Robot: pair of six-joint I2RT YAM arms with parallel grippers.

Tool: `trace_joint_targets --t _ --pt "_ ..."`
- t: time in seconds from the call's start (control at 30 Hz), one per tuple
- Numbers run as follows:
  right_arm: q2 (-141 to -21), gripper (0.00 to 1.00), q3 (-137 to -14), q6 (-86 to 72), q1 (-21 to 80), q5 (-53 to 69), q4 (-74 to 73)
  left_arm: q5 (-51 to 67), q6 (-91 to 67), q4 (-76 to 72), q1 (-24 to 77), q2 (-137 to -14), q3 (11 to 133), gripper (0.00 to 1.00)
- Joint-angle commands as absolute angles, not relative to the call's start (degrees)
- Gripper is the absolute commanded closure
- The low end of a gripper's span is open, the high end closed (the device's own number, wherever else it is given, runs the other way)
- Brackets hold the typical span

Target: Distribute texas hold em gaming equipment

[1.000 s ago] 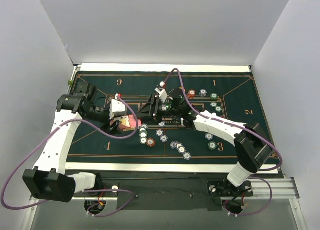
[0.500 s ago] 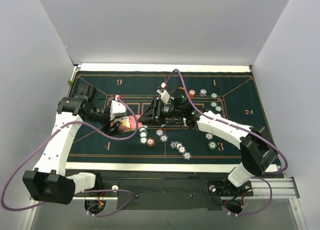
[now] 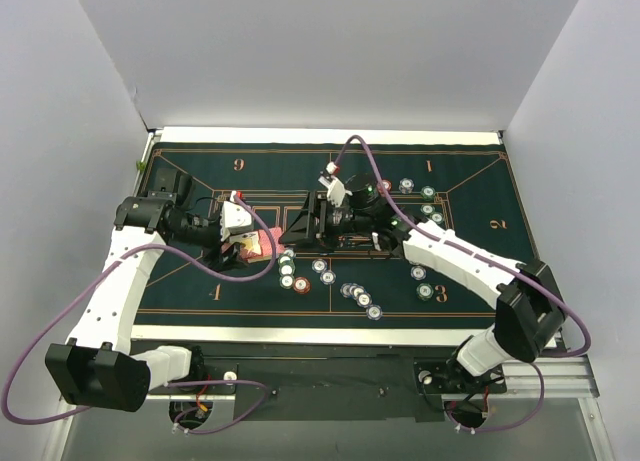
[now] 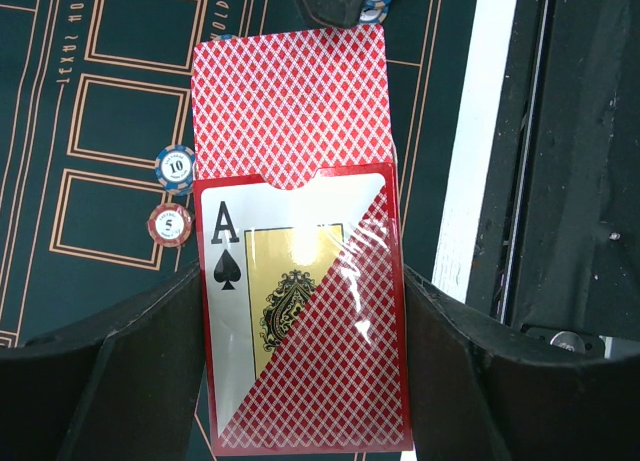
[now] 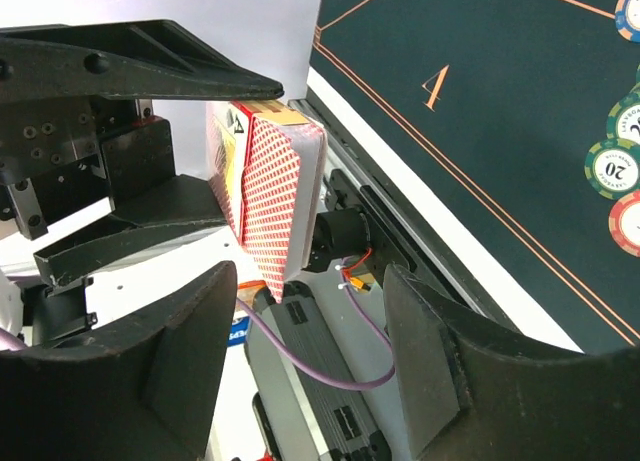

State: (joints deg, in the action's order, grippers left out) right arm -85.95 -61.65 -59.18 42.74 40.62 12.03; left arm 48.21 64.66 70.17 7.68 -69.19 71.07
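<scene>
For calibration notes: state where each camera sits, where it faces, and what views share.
Top external: above and behind the bases, looking down on the dark green felt mat; left arm and right arm show.
Left wrist: on the left arm, looking down past the left claw, shut on a red playing-card box.
Right wrist: on the right arm, facing the box past the open right claw.
Shared: all three show the box in the left claw.

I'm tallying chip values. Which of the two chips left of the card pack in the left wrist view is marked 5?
The red chip, the lower one; the blue chip above it reads 10.
</scene>
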Motion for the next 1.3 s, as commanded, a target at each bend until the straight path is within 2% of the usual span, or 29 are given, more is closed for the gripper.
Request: trace_joint_targets --t 0.0,0.23,0.47,1.07,1.27 --pt "-87.61 0.44 -69.25 -52.30 45.43 37.62 3.26 50.71 64.86 68.47 7.56 -67.41 71.98 0.61" --pt "-90.79 0.44 -72.86 -52.03 47.37 36.91 2.46 50.54 64.95 68.73 7.73 -66.97 72.25 0.61" --pt "-90.97 0.49 -71.28 -52.12 47.29 37.00 2.64 50.80 64.86 68.91 7.91 -66.62 72.95 0.61" --pt "-87.10 0.67 -64.95 -55.72 43.68 37.00 8.16 51.68 65.04 69.87 8.52 -66.62 73.92 0.61" --pt "-85.26 0.67 -63.11 -60.03 43.68 38.15 14.41 51.86 64.60 69.17 8.53 -66.45 73.04 0.61"
